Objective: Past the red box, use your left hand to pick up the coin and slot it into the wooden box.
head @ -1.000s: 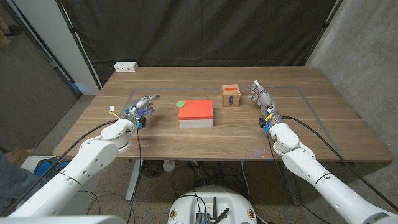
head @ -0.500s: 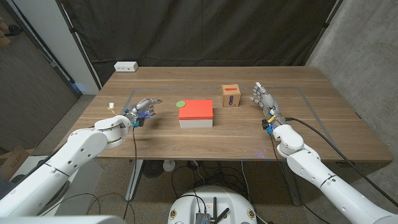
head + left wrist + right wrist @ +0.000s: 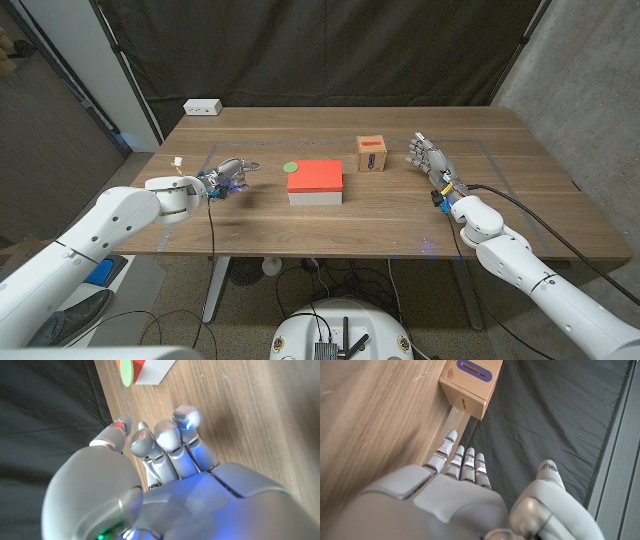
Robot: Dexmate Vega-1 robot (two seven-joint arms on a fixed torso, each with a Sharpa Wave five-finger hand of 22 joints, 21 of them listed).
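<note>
The green coin [image 3: 291,167] lies flat on the far left corner of the red box [image 3: 315,177], which has white sides. My left hand [image 3: 228,172] hovers a short way left of the coin, fingers apart and pointing toward it, holding nothing. In the left wrist view the fingertips [image 3: 182,415] reach toward the coin [image 3: 126,371] and red box [image 3: 155,370]. The wooden box [image 3: 372,153], with a red slot on top, stands right of the red box. My right hand [image 3: 427,155] stands open just right of it. The right wrist view looks past that hand [image 3: 465,475] to the wooden box [image 3: 470,382].
A white power strip [image 3: 202,106] sits at the table's back left corner. A black curtain hangs behind the table [image 3: 500,200]. Bare wood stretches in front of the red box and along both sides.
My left elbow and forearm have swung outward to the left while the hand stayed near the coin. The right hand has drifted slightly to the right.
</note>
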